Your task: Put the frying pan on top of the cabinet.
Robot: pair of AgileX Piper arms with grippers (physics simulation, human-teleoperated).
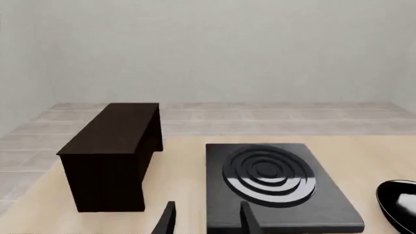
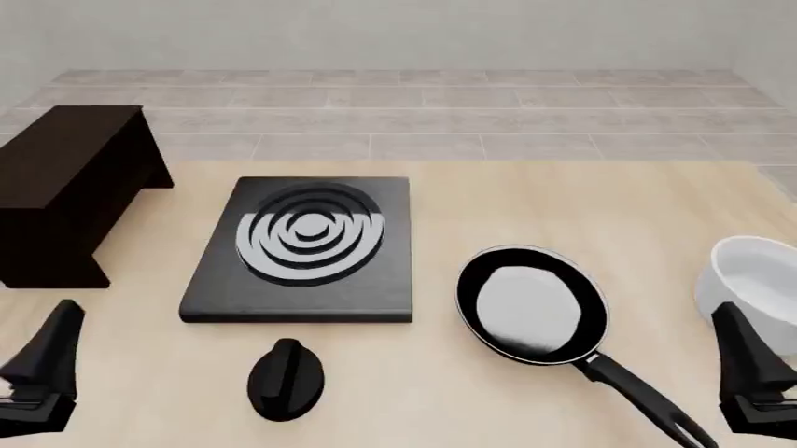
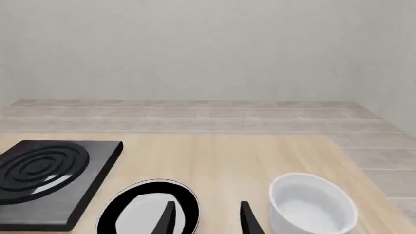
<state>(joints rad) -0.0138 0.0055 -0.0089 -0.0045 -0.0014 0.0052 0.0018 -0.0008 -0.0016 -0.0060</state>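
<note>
The frying pan [image 2: 532,303] lies flat on the table right of centre, black with a glossy grey-white inside, its long handle [image 2: 636,397] pointing to the near right. The dark brown cabinet [image 2: 69,187] stands at the far left with its flat top bare. My left gripper [image 2: 56,336] hovers at the near left edge, open and holding nothing, well short of the cabinet [image 1: 114,146]. My right gripper [image 2: 744,350] hangs open at the near right, just right of the pan's handle. In the right wrist view its fingers [image 3: 169,217] straddle the pan's right rim.
A flat black stove slab [image 2: 305,247] with grey rings lies between cabinet and pan. A small black knob [image 2: 286,378] sits in front of it. A white bowl [image 2: 753,280] stands at the right edge, close to my right gripper. A tiled floor lies beyond the table's far edge.
</note>
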